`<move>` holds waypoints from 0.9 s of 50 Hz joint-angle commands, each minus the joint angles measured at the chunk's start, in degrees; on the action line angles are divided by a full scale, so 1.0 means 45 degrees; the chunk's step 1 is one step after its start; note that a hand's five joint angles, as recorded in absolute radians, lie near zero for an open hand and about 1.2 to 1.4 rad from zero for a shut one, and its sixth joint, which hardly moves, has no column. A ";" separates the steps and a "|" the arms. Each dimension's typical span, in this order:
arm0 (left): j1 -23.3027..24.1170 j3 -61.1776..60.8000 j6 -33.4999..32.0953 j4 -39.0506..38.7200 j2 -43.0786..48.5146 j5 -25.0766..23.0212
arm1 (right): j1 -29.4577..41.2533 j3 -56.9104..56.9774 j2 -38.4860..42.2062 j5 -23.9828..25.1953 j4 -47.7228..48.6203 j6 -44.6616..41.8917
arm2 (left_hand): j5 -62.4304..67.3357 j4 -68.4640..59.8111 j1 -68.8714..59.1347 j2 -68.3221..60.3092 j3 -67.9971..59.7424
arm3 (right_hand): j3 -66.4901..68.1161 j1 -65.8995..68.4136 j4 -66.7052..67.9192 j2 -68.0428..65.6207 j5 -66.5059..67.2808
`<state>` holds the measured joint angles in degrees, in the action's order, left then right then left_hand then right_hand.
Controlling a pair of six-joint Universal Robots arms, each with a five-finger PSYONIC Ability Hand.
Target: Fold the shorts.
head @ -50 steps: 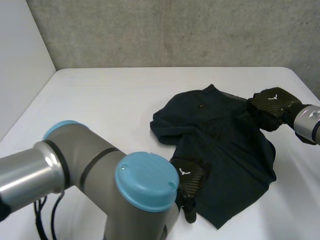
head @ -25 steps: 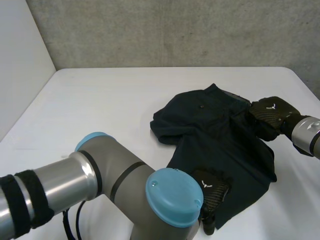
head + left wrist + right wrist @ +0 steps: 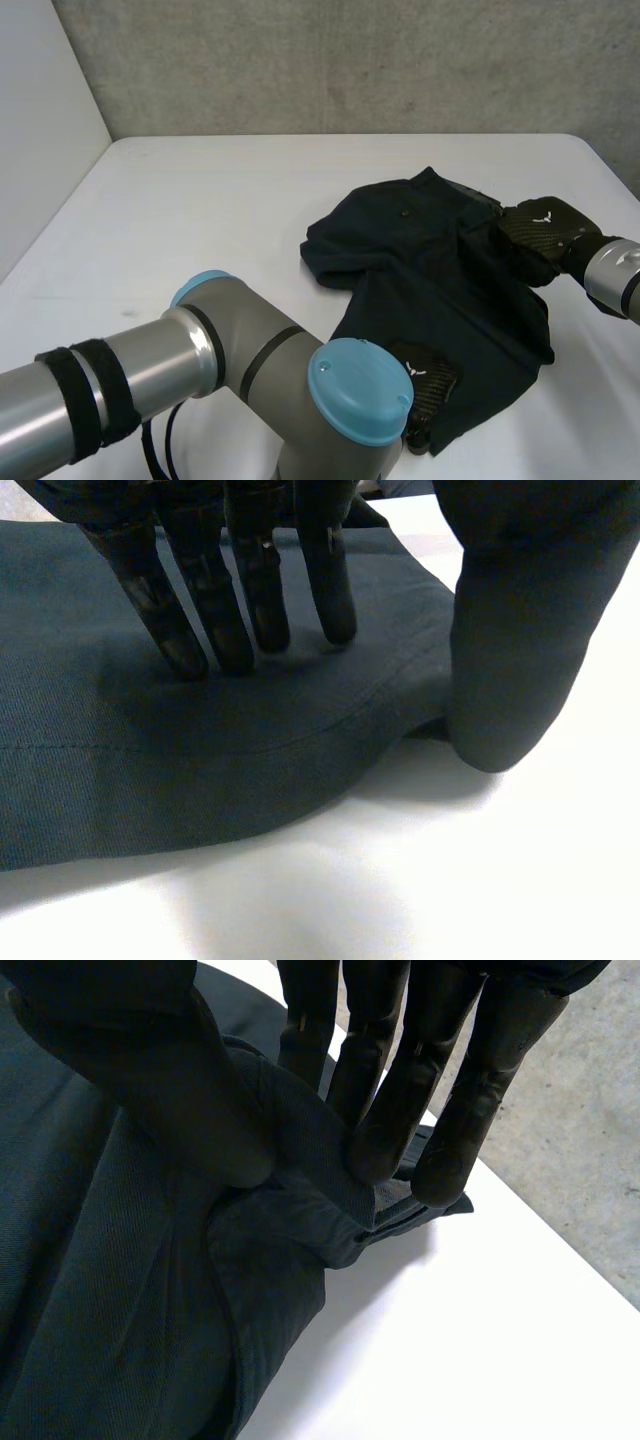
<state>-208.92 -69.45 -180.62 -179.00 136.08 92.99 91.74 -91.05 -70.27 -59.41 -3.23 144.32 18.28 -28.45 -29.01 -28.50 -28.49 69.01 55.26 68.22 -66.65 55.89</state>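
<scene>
Left hand (image 3: 428,383) is pressing straight fingers (image 3: 255,600) on the near hem of the shorts (image 3: 430,270), thumb (image 3: 510,680) sitting on the table (image 3: 200,220) just beside the edge, not gripping. Right hand (image 3: 540,225) is pinching bunched cloth at the far-right edge. Shorts are lying crumpled right of centre. I'm thinking the thumb wants to be under that hem, catching both layers, before any lift.

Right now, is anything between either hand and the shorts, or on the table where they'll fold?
Nothing visible stands in the way. The left hand has its fingers pressed flat on the shorts by the near hem. The right hand pinches a fold at the edge on its side. Only the shorts lie on the white table.
</scene>
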 commanded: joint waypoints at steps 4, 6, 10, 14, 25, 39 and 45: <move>-0.0019 0.0063 0.0001 -0.0086 0.0052 0.0039 | -0.0035 -0.0157 -0.0107 0.0018 0.0014 -0.0019 | 0.7307 -0.7268 -0.7144 -0.7257 -0.7259 | 0.2441 0.5498 0.2618 -0.2966 0.3136; -0.0039 0.0063 0.0001 -0.0203 0.0032 0.0078 | -0.0035 -0.0177 -0.0126 0.0018 0.0053 -0.0019 | 0.9248 -0.9210 -0.9086 -0.9199 -0.9201 | 0.2441 0.5498 0.2618 -0.2966 0.3136; -0.0058 0.0043 0.0001 -0.0359 -0.0104 0.0273 | -0.0035 -0.0275 -0.0126 0.0018 0.0131 -0.0019 | 1.1493 -1.1455 -1.1331 -1.1444 -1.1446 | 0.2441 0.5498 0.2618 -0.2966 0.3136; -0.0253 0.0043 0.0001 -0.0418 -0.0396 0.0663 | -0.0016 -0.0314 -0.0165 -0.0041 0.0132 -0.0019 | 1.1494 -1.1455 -1.1331 -1.1444 -1.1446 | 0.2441 0.5498 0.2618 -0.2966 0.3136; -0.4036 -0.1478 -0.0446 -0.0145 -0.4043 0.1641 | 0.0102 -0.0099 -0.0905 -0.0236 -0.0335 0.0020 | 1.1494 -1.1455 -1.1331 -1.1444 -1.1446 | 0.2441 0.5498 0.2618 -0.2966 0.3136; -0.6950 -0.4037 -0.2596 0.0576 -0.8031 0.1134 | 0.1487 0.0038 -0.2547 -0.1972 -0.3107 0.0684 | 1.1494 -1.1455 -1.1331 -1.1444 -1.1446 | 0.2441 0.5498 0.2618 -0.2966 0.3136; -0.8531 -0.4566 -0.2890 0.2215 -1.0371 0.0083 | 0.1683 0.0603 -0.3776 -0.2814 -0.5239 -0.0487 | 1.1494 -1.1455 -1.1331 -1.1444 -1.1446 | 0.2441 0.5498 0.2618 -0.2966 0.3136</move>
<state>-241.47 -87.84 -192.66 -175.07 98.32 97.59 98.32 -90.43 -82.77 -68.97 -19.32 146.11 56.52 -68.55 -63.97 -68.30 -67.85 69.01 55.26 68.26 -66.65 56.20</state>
